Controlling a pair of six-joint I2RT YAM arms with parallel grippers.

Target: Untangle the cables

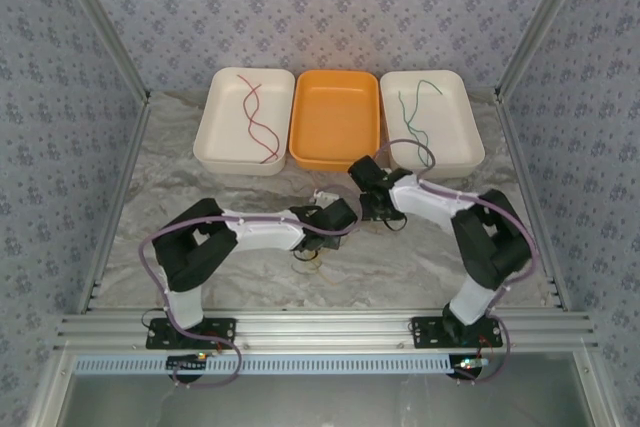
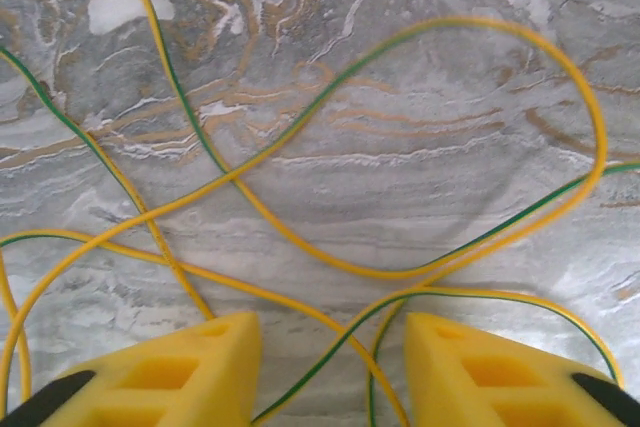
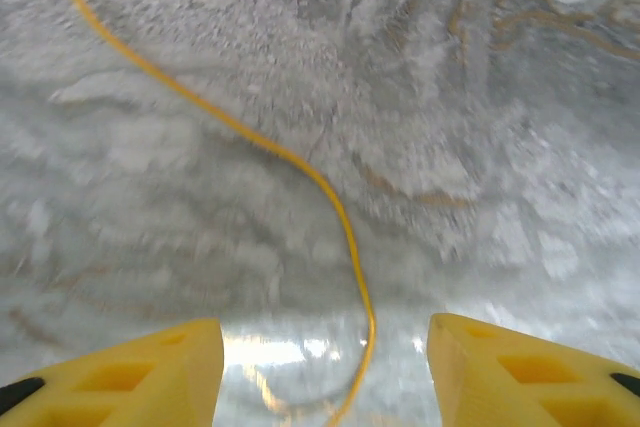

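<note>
Left wrist: jaws apart, empty, over cables (image 2: 232, 179) | right wrist: jaws apart, empty, astride yellow cable (image 3: 351, 245)

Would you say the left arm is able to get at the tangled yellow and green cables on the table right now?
Likely yes: the left gripper hangs open directly above the cables, with nothing between.

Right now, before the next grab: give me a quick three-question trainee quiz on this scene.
1. Which tray holds the dark red cables? A) left white tray B) orange tray C) right white tray
2. True or false: the right gripper is shut on the yellow cable.
3. Fill in: the tangled cables under the left gripper are yellow and ____.
Key: 1 A; 2 false, its jaws stand open; 3 green.
</note>
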